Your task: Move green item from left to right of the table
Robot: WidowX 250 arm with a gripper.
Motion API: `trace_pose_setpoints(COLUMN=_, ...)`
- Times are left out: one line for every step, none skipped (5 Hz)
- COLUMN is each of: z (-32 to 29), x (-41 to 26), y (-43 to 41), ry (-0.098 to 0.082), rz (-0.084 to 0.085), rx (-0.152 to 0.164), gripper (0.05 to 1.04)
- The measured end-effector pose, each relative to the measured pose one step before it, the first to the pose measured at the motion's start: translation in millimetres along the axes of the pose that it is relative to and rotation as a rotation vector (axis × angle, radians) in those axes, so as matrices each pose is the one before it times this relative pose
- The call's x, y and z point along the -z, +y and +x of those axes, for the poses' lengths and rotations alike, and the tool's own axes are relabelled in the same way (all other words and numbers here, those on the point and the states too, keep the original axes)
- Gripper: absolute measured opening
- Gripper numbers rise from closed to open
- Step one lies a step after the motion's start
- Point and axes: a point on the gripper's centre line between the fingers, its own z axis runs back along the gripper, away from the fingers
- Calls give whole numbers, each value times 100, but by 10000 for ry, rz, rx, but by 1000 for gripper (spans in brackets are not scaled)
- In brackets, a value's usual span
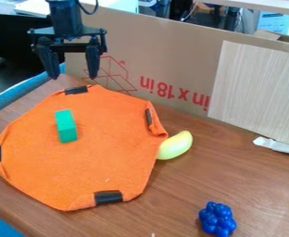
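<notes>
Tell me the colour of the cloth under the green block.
The cloth is orange, clearest in the camera view.

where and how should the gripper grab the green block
Probably best from above, the pincer closing across the narrow width at the middle of the green block: it lies long and slim on the orange cloth, its long sides free.

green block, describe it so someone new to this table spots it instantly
Find the big orange cloth on the table. On its upper left part lies the green block. Unlike the yellow fruit at the cloth's right edge and the blue cluster, it is straight-edged.
</notes>
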Motion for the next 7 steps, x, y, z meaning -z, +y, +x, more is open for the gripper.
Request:
trace_pose_setpoints(z=-168, x=1029, y=29, ry=315, rz=67, rx=2, gripper=1001)
trace_pose_setpoints(z=-48, x=192, y=-44, ry=60, rz=12, rx=16, gripper=1001)
trace_pose_setpoints(z=178, x=-53, y=16, ry=-120, rz=-25, rx=-77, gripper=1001)
trace_pose_setpoints(z=1291, x=4242, y=2524, ry=9, rz=269, rx=-1109, gripper=1001)
trace_pose_setpoints(z=478, x=1157, y=1215, ry=-381, rz=283, rx=-510, gripper=1001)
trace_pose_setpoints(z=-214, x=1092, y=634, ry=-310, rz=415, rx=-308, gripper=1001)
trace_pose_setpoints(z=632, x=230, y=419, ry=-404, rz=69, rx=-333, gripper=1001)
